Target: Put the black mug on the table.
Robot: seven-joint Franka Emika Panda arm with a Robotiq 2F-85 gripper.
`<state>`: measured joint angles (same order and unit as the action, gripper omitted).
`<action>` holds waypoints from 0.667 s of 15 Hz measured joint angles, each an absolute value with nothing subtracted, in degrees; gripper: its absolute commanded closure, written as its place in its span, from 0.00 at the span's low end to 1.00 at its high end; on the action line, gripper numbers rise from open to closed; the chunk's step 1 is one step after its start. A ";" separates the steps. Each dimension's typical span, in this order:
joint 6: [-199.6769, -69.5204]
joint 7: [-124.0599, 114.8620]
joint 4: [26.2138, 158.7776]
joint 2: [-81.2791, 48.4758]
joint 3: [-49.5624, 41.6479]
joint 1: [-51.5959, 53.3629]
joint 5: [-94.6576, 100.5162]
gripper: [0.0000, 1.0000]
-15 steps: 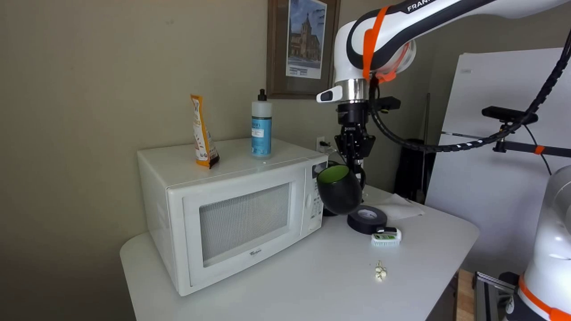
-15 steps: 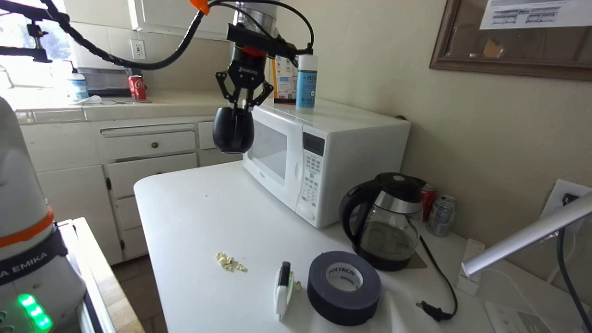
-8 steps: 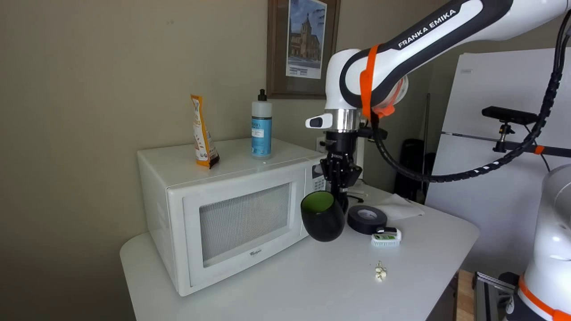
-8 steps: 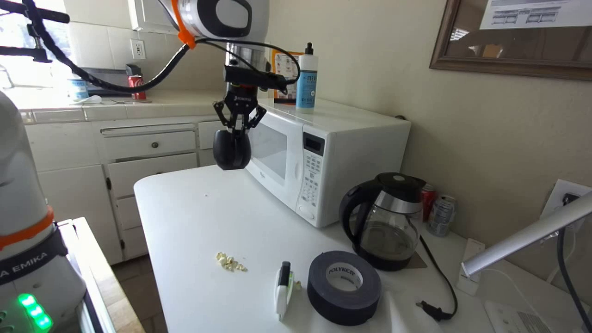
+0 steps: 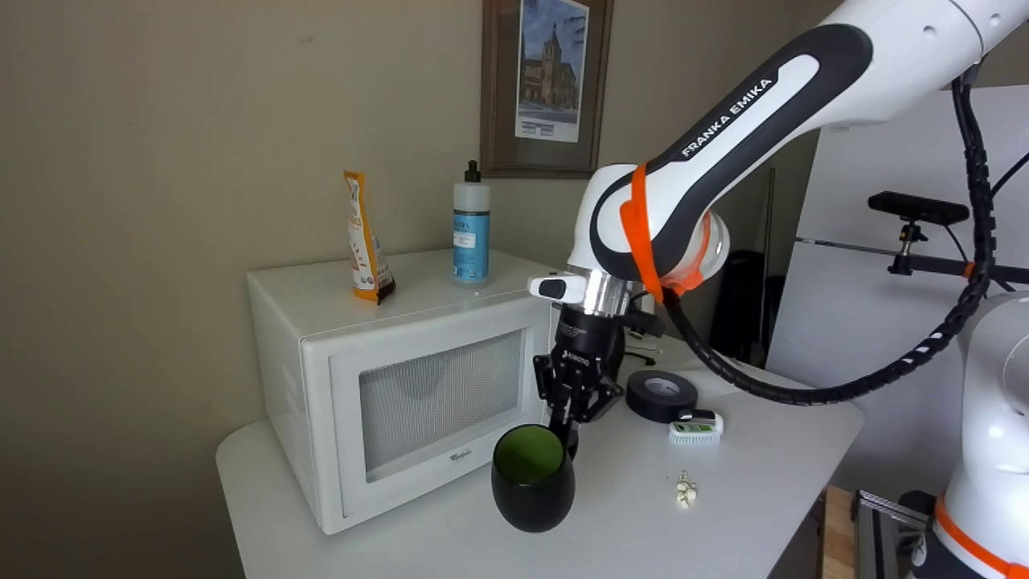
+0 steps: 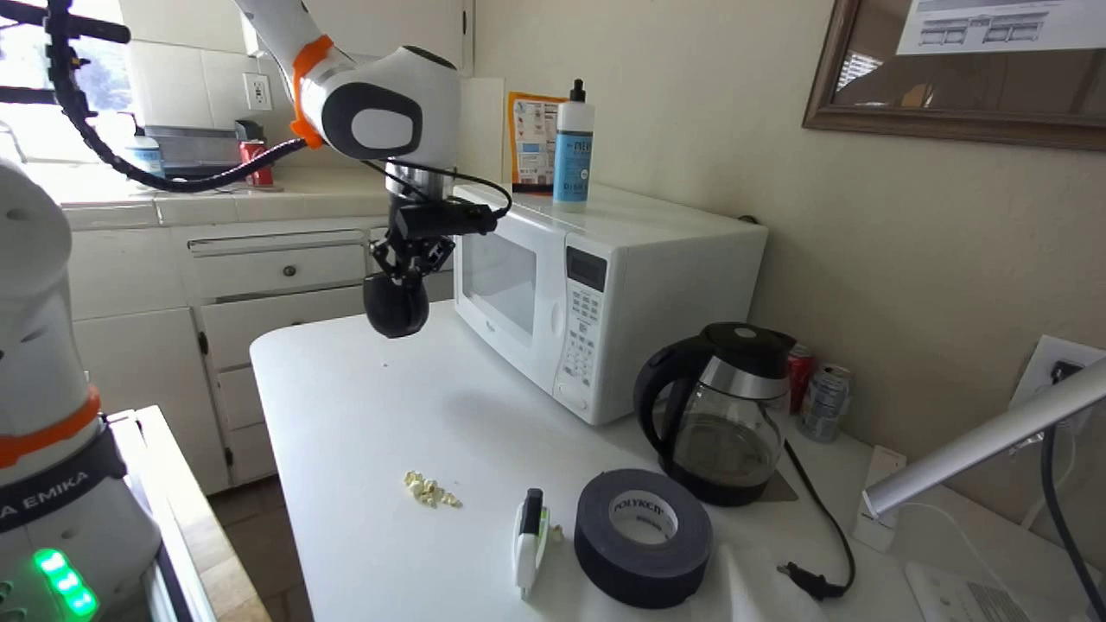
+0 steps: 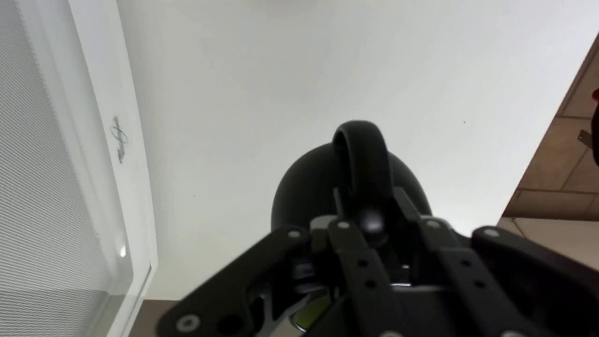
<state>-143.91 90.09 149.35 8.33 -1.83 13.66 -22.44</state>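
- Black mug (image 5: 532, 490) hangs in front of the microwave (image 5: 338, 330), apparently above the table (image 5: 627, 515).
- Gripper (image 7: 372, 206) has its fingers clamped on the handle (image 7: 367, 157).
- Likely light, stiff and breakable; the handle suits gripping, though the body may swing.

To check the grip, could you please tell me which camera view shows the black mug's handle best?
The wrist view: the handle of the black mug shows plainly there as a loop, held in the gripper. Both exterior views show the mug's body, but its handle hardly stands out from other dark parts.
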 measured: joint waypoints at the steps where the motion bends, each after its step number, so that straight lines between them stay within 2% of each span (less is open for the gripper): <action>1: -143.56 93.83 148.99 7.30 -1.64 14.48 -25.61 0.94; 9: -139.00 105.38 143.06 -1.55 5.06 14.58 -31.03 0.94; 10: -138.88 105.87 142.10 -2.38 5.93 14.36 -31.45 0.78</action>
<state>-138.88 105.87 142.10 -2.38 5.93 14.36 -31.45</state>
